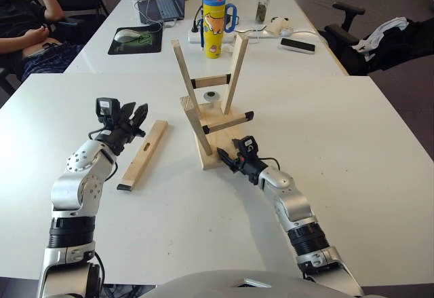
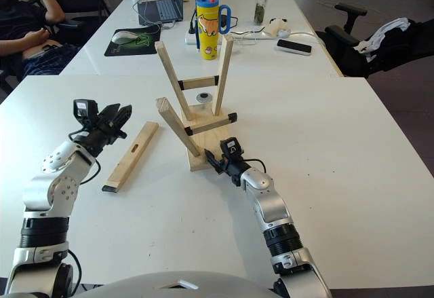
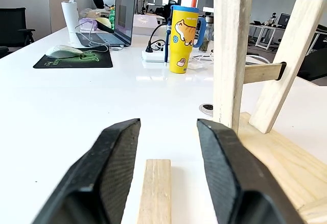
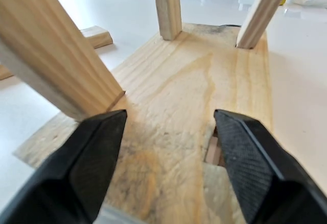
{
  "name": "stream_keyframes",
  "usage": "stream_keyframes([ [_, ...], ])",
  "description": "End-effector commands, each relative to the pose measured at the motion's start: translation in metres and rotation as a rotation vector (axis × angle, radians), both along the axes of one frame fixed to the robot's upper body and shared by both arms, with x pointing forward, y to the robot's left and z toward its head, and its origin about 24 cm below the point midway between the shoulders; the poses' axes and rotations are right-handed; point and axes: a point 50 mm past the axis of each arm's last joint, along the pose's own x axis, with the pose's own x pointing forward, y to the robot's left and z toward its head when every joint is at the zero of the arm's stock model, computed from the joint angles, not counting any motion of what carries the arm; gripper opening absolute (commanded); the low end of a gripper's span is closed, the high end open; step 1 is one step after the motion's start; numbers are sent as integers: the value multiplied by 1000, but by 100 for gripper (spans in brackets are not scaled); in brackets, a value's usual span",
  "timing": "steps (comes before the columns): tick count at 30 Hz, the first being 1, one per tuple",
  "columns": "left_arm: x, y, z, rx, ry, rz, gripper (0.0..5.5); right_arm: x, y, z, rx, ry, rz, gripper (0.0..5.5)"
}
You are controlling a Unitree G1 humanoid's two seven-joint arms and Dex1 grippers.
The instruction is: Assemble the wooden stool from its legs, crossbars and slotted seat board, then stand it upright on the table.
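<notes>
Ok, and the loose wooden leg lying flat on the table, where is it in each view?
Left eye view: loose leg lies left of centre, left of the seat board.
Right eye view: the leg sits left of centre too.
Left wrist view: its end shows between the open left fingers.
Right wrist view: probably the block end beyond the near stool leg.
Shared landmark: the seat board.

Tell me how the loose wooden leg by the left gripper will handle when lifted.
The loose wooden leg looks solid, so likely stiff. Flat-sided, it shouldn't roll. Long; gripped near one end it may tilt in the jaws.
</notes>
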Motion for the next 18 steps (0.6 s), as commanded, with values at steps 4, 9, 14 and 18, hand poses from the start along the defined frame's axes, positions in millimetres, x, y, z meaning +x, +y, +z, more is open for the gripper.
stream_keyframes([
  [4, -22, 8, -27, 135, 154, 38, 317, -10, -42, 21, -53, -45, -74, 319],
  [9, -29, 17, -41, 234, 266, 54, 358, -7, -59, 13, -74, 31, -116, 319],
  [14, -30, 16, -46, 278, 350, 1, 358, -9, -53, -9, -128, 126, -103, 319],
  [18, -31, 15, -50, 267, 402, -43, 358, -10, -51, -16, -127, 151, -135, 319],
])
